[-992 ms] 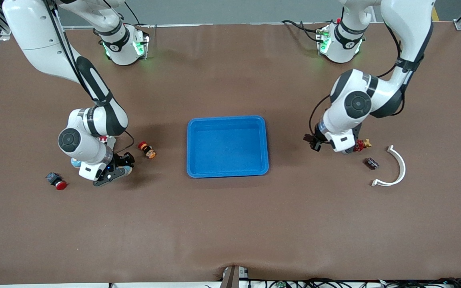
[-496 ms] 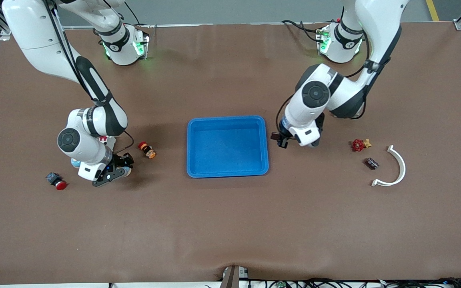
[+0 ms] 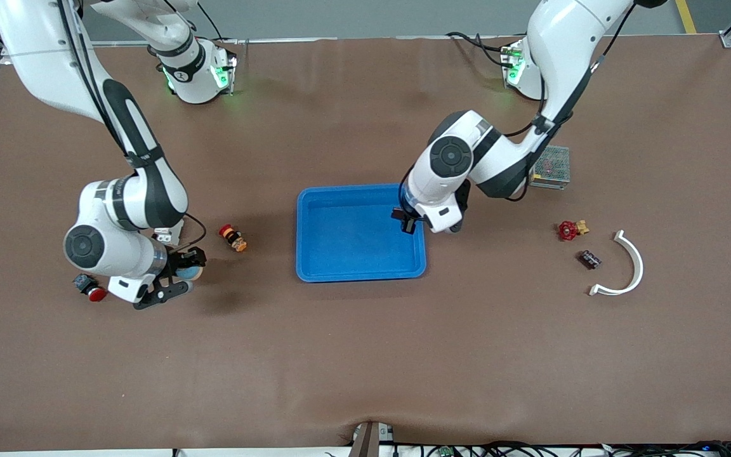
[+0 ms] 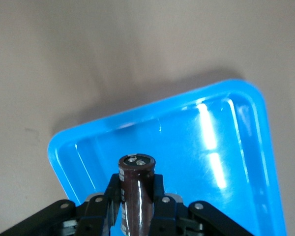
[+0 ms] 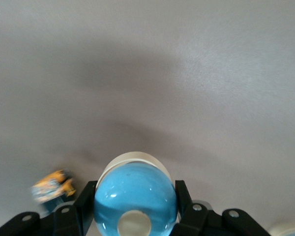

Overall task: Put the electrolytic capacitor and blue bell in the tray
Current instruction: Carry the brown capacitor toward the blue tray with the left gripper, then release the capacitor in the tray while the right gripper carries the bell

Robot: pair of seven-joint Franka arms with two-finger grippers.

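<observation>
electrolytic capacitor [image 4: 136, 194]: one, clamped in left end effector [image 4: 137, 196] over one tray [image 3: 315, 266] | blue bell [image 5: 135, 199]: one, clamped in right end effector [image 5: 132, 206]

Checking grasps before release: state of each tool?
Left tool: shut on dark brown cylindrical capacitor.
Right tool: shut on glossy blue round bell.

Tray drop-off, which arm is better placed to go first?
Left. The left gripper already hangs over the tray edge, shut on the capacitor. The right gripper, shut on the blue bell, is over bare table.
</observation>
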